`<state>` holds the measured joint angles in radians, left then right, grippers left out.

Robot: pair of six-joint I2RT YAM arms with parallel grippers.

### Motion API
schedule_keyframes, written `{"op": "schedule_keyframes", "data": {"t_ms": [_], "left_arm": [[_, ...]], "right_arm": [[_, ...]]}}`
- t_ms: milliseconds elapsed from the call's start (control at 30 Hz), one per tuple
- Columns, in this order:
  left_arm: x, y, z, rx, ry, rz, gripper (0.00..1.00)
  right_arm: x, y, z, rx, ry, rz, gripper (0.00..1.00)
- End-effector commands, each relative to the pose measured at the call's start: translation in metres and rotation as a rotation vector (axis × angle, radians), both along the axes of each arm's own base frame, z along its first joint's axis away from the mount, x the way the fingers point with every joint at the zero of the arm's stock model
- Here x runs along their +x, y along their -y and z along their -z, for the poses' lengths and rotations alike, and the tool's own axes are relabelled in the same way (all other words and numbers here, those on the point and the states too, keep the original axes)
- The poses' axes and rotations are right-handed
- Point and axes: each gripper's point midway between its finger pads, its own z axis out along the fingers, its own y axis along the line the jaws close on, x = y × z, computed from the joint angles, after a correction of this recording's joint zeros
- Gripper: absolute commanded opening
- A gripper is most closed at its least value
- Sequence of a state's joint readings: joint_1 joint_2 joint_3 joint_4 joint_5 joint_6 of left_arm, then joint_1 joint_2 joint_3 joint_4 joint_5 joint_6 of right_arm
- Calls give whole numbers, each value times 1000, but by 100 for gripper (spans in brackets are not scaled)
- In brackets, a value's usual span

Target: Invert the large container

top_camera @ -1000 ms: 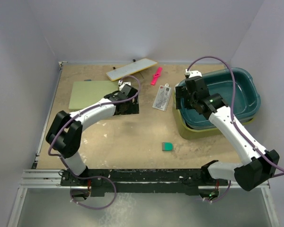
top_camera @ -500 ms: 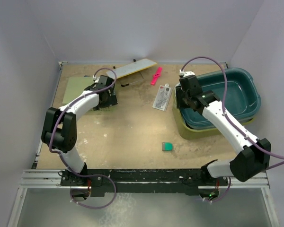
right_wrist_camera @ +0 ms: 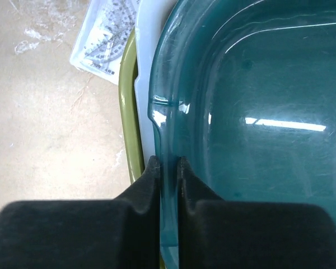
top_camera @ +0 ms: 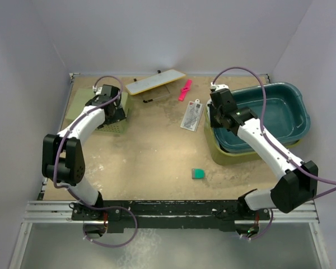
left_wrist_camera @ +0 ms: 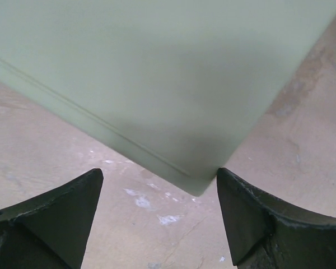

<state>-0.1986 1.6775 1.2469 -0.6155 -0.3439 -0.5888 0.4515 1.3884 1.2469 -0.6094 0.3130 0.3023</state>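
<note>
The teal tub (right_wrist_camera: 257,112) looks like glossy, see-through plastic; the large container (right_wrist_camera: 126,117) is smooth plastic with a slight sheen; the pale green basket (left_wrist_camera: 157,67), matt plastic; the table (left_wrist_camera: 302,140), rough, dusty, matt

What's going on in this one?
The right gripper is shut on the rim of the teal tub, which sits nested inside the olive-green container on the right. The left gripper hangs open over a corner of the pale green basket at the far left. The olive-green container is upright, not yet turned over, with the tub in it.
</note>
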Motion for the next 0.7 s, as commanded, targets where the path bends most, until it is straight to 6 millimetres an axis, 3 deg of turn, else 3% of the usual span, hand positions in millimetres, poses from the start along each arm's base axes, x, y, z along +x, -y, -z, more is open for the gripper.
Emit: {"op": "schedule_keyframes", "data": {"t_ms": [0, 200, 333, 467, 667], "left_arm": [[-5, -34, -23, -7, 80, -134, 80], [4, -58, -24, -50, 106, -228, 80], [3, -64, -27, -59, 139, -288, 80], [5, -76, -15, -82, 181, -336, 76], [34, -88, -7, -103, 208, -337, 76]], "right_arm": [[3, -2, -10, 30, 30, 6, 0], [-4, 3, -54, 54, 120, -1, 0], [-21, 5, -94, 112, 189, -28, 0], [-38, 5, -124, 171, 243, -55, 0], [-56, 11, -147, 209, 286, -62, 0]]}}
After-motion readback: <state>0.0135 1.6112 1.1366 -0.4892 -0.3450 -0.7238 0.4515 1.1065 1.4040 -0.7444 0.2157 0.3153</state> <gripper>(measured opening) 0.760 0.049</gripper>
